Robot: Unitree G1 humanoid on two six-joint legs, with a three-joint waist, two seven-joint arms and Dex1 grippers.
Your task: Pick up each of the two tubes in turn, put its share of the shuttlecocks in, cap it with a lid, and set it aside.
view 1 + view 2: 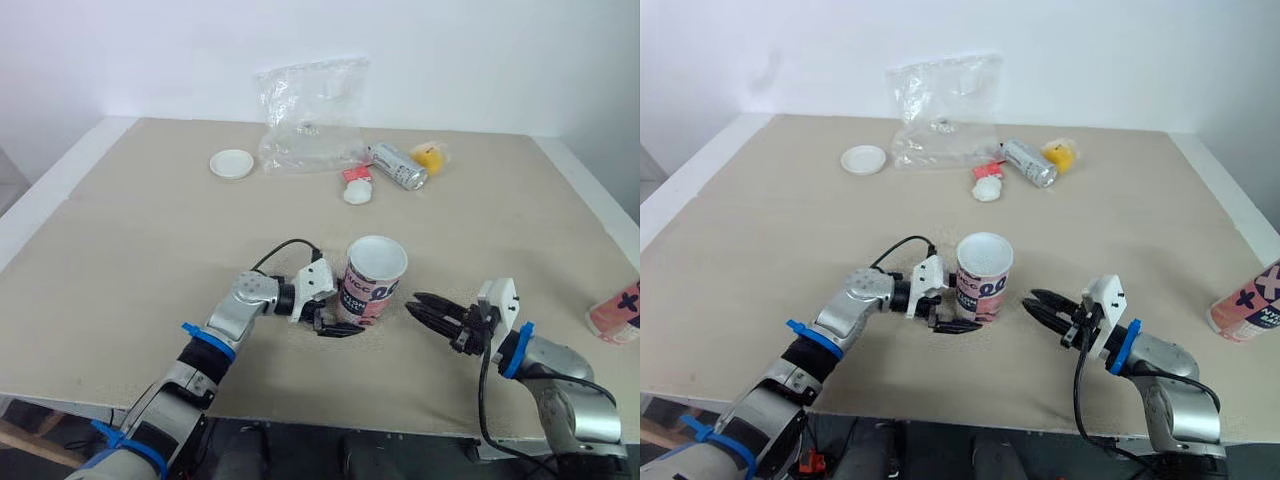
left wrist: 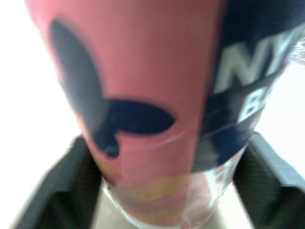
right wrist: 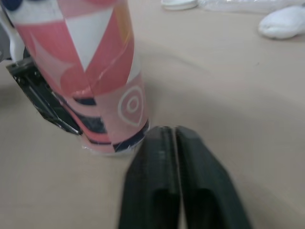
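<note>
A pink and navy printed tube (image 1: 372,280) stands upright near the table's front, its top open. My left gripper (image 1: 348,320) is opening around it low down. In the left wrist view a black finger (image 2: 62,191) stands on each side of the tube (image 2: 143,95). My right gripper (image 1: 418,304) lies low on the table just right of the tube, fingers shut together on nothing, tips pointing at the tube's base (image 3: 114,133). A second pink tube (image 1: 615,312) lies at the right edge. A white lid (image 1: 231,163) sits far back left. A white shuttlecock (image 1: 357,194) lies at the back.
A crumpled clear plastic bag (image 1: 310,120) stands at the back centre. Beside it lie a small red item (image 1: 355,174), a silver can (image 1: 398,166) and a yellow object (image 1: 431,157). The beige table (image 1: 150,250) ends close in front of both arms.
</note>
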